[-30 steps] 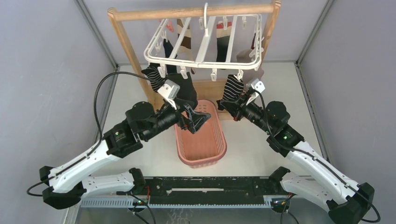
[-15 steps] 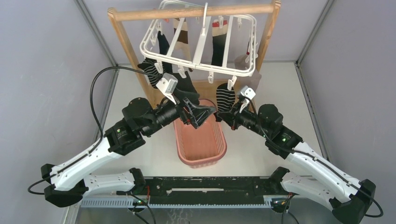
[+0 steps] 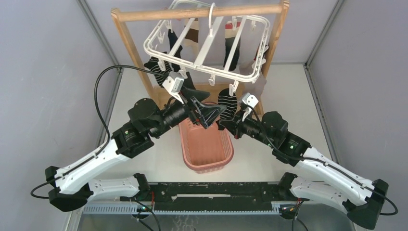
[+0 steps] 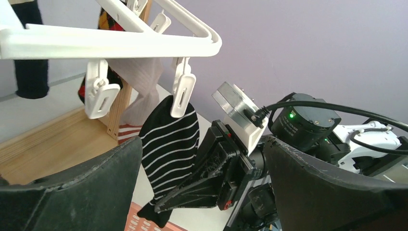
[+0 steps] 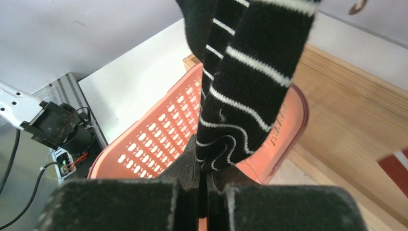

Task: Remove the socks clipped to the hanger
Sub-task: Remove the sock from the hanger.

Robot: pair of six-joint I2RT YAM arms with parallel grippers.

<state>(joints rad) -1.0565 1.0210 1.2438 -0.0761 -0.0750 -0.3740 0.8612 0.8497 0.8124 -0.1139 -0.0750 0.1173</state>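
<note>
From the top external camera, a white plastic slatted hanger (image 3: 207, 44) is seen tilted and hooked on a wooden rack (image 3: 192, 12) at 12 o'clock; knitted socks (image 3: 155, 66) are clipped beneath it; a perforated pink basket (image 3: 208, 169) is set on the smooth white table (image 3: 269, 144), which is enclosed by grey walls (image 3: 48, 72); the left gripper (image 3: 214, 118) is spread wide with nothing held, at 11 o'clock of the right gripper (image 3: 223, 121). From the left wrist, a black white-striped sock (image 4: 171, 139) is seen hung from a white clip (image 4: 183, 94); its toe is pinched by the right gripper. From the right wrist, the jaws are seen pressed together on that ribbed sock's lower end, above the basket.
</note>
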